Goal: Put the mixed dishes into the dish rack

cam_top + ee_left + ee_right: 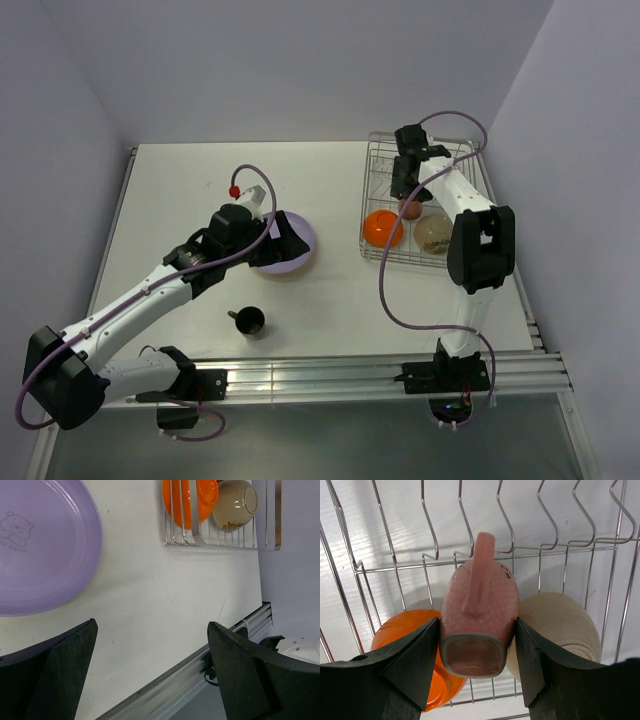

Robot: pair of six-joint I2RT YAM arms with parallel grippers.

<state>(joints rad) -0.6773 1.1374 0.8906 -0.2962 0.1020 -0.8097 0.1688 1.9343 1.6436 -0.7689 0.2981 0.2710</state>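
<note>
My right gripper (pixel 477 647) is shut on the pink mug (pixel 477 605), holding it bottom toward the camera and handle up, over the silver dish rack (pixel 395 568). The orange bowl (pixel 402 632) and white bowl (pixel 560 622) lie in the rack below it, left and right. From above, the mug (pixel 409 208) sits between the orange bowl (pixel 382 228) and white bowl (pixel 434 234) in the rack (pixel 378 150). My left gripper (pixel 152 630) is open and empty, above the lilac plate (pixel 35 545) on the table. The small black cup (pixel 249 320) stands in front of the plate (pixel 300 258).
The back half of the rack is bare wire tines. An aluminium rail (pixel 330 378) runs along the table's near edge. Walls close in the table on the left, back and right.
</note>
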